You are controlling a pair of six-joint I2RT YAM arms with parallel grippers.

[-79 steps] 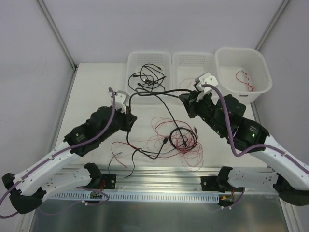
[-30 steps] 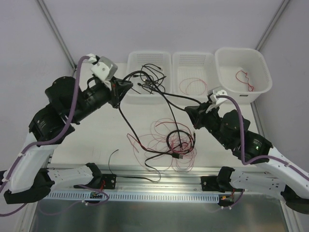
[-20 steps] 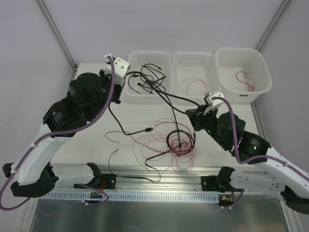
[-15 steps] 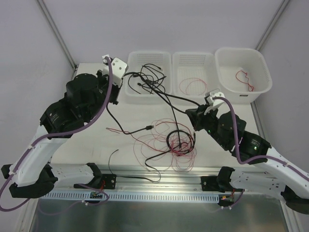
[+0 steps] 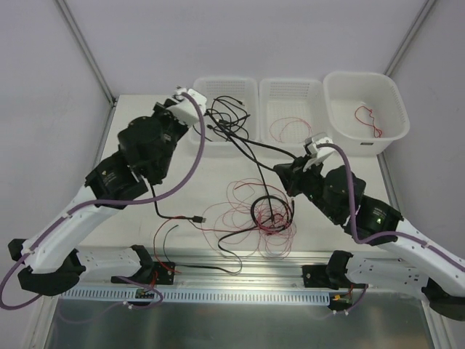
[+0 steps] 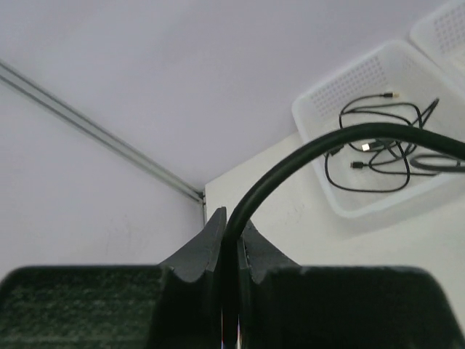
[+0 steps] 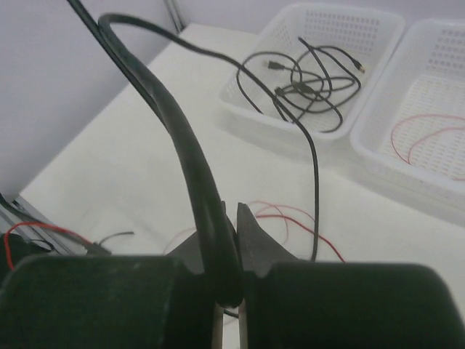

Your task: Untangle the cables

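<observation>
My left gripper (image 5: pixel 197 118) is raised beside the left basket and shut on a thick black cable (image 5: pixel 247 145); the wrist view shows its jaws (image 6: pixel 231 234) pinching that cable (image 6: pixel 320 142). The cable runs across to my right gripper (image 5: pixel 280 170), which is shut on it too (image 7: pixel 229 218). The cable (image 7: pixel 178 138) arches up and away from the right jaws. A tangle of thin red wires (image 5: pixel 251 218) and a black cable loop (image 5: pixel 270 211) lies on the table in front of the right gripper. A black tail with a plug end (image 5: pixel 199 218) hangs from the left arm onto the table.
The left basket (image 5: pixel 200 87) holds loose black cables (image 5: pixel 229 116). The middle basket (image 5: pixel 290 86) and the right tub (image 5: pixel 392 102) each hold a red wire. Another black cable (image 5: pixel 218 251) lies near the front rail.
My left arm has swung up toward the left basket with the black cable in it. The cable's plug tail moved to the left. The right gripper barely moved.
</observation>
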